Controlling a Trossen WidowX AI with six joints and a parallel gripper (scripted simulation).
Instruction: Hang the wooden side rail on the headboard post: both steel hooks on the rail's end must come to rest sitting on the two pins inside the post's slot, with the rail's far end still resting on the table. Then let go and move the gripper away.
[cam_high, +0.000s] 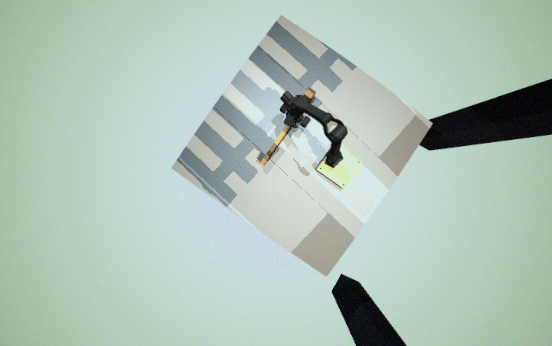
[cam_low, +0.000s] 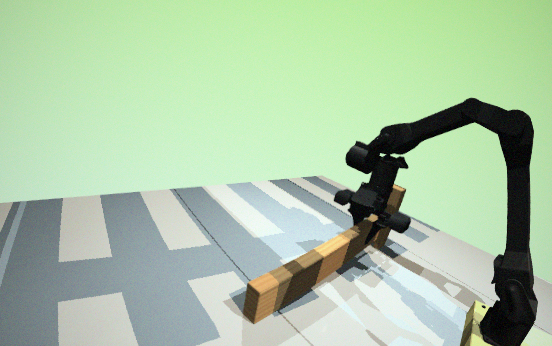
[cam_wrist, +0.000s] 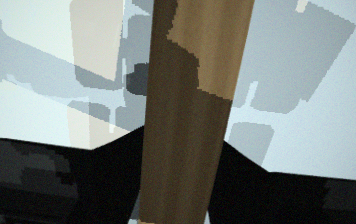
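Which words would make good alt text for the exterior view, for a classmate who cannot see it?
A black robot arm's fingers grip a long wooden side rail near an upright wooden headboard post. The rail slants across a patterned tabletop, its far end toward the viewer; the arm stands on a pale yellow base plate.
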